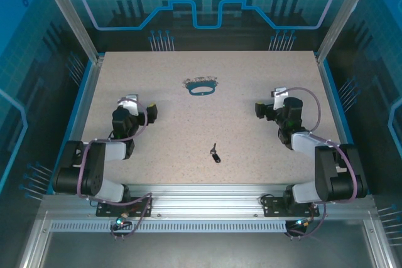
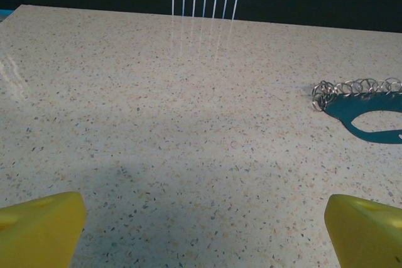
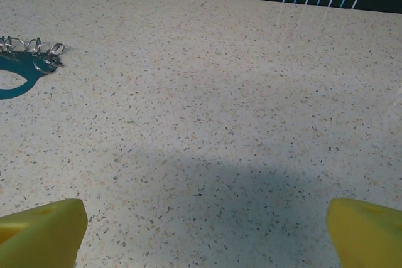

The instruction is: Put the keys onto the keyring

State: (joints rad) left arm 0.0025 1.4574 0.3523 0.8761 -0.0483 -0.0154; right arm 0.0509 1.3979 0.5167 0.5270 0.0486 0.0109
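Evidently nothing is begun: the left hand [image 1: 141, 106] and right hand [image 1: 268, 101] hover wide and empty at either side, leaving the key [image 1: 215, 153] mid-table [image 1: 251, 155] and the keyring [image 1: 201, 87] beyond it, well apart, both reachable.

The left arm [image 1: 94, 167] and right arm [image 1: 333, 174] are built of black joint housings and pale grey links, with purple cables [image 1: 318, 116] looped alongside. The left gripper [image 2: 204, 230] and right gripper [image 3: 204, 233] are tipped in yellow.
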